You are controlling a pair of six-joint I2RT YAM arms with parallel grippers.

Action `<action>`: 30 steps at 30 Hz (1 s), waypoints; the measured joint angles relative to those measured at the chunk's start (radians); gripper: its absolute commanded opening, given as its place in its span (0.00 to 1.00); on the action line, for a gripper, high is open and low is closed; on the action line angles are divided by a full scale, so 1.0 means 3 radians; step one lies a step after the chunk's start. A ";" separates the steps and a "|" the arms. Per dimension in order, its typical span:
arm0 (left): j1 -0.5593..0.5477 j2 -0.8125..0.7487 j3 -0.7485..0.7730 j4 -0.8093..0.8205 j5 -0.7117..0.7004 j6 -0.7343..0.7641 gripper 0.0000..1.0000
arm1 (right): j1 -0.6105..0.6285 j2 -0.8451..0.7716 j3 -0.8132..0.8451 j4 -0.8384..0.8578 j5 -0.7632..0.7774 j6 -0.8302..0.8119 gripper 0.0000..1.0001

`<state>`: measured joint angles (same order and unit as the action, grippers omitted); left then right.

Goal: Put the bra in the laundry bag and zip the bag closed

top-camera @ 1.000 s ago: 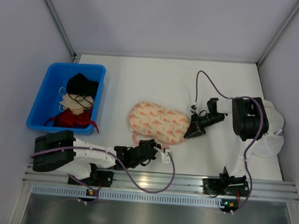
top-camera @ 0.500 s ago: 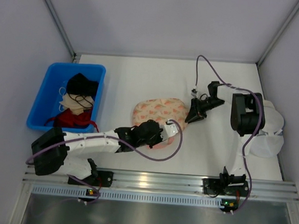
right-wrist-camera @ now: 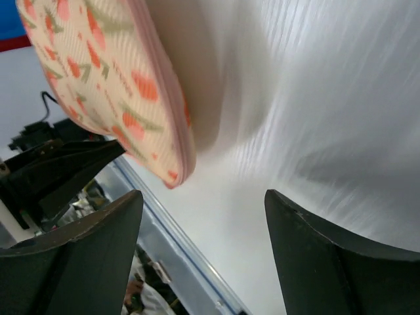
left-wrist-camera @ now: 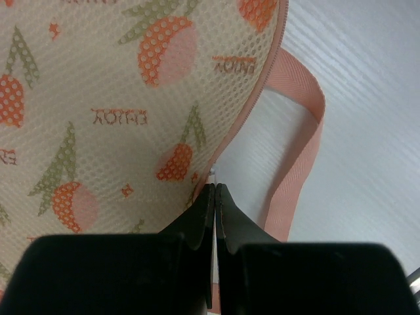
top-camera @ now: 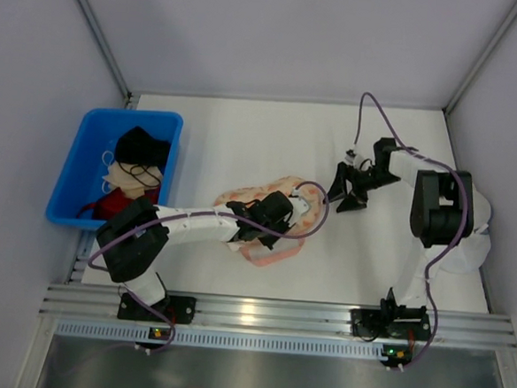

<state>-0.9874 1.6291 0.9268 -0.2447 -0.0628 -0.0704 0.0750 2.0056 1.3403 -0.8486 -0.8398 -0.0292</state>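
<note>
My left gripper (left-wrist-camera: 215, 191) is closed, the two black fingers (left-wrist-camera: 197, 223) pressed flat together with no gap between them. Their tips sit right against the pink zip rim (left-wrist-camera: 264, 84) of the bag (left-wrist-camera: 98, 98). A tiny pale bit shows just past the tips, on the rim. It is too small for me to tell whether I pinch it or only touch it. Ahead of these fingers and off to the left of the wrist view, the bag's printed mesh fills the space, with orange fruit and green leaves on cream. Ahead and to the right, a pink strap (left-wrist-camera: 308, 144) loops out from the rim and lies on the white table (left-wrist-camera: 367, 79). My right gripper (right-wrist-camera: 202, 194) stands wide open with nothing between its fingers but bare table. The bag's rounded end lies ahead of them, beyond one finger (right-wrist-camera: 79, 256) and clear of both tips, its zip edge facing my way. The dark bulk of my left arm (right-wrist-camera: 59, 164) shows under that end of the bag. From above, the bag lies mid-table under my left fingers, its right end just beside my right ones, with the left arm reaching over it. A blue bin (top-camera: 135, 114) sits well away behind my left fingers, holding black (top-camera: 142, 146), beige (top-camera: 122, 180) and red (top-camera: 120, 206) garments.
</note>
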 measured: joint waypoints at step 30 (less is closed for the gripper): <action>0.0352 0.0206 0.0202 0.0017 0.0559 -0.0342 0.00 | 0.0374 -0.0037 -0.0989 0.2082 -0.0423 0.1912 0.00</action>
<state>-0.8818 1.6909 0.9874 -0.2398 0.1051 -0.1730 0.1871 1.9945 1.0435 -0.2241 -0.9668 0.5446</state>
